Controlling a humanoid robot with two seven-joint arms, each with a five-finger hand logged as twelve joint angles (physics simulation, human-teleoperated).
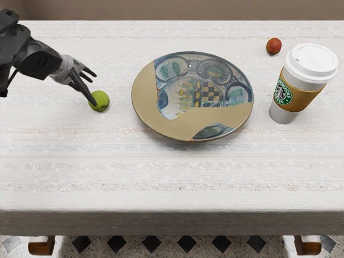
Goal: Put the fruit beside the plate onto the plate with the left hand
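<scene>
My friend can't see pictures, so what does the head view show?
The robot's left hand, fingers spread, comes in from the left with its fingertips at a green fruit that lies on the table just left of a patterned plate. A small red fruit and a lidded coffee cup sit to the plate's right.

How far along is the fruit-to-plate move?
Done: the left hand is at the green fruit, which lies just left of the plate. In hand: the grasp. The fingers are spread, one tip at the fruit's upper-left edge, nothing closed around it. Left: grip, lift, carry right, set down; the plate holds no fruit. The right arm is out of view.
</scene>
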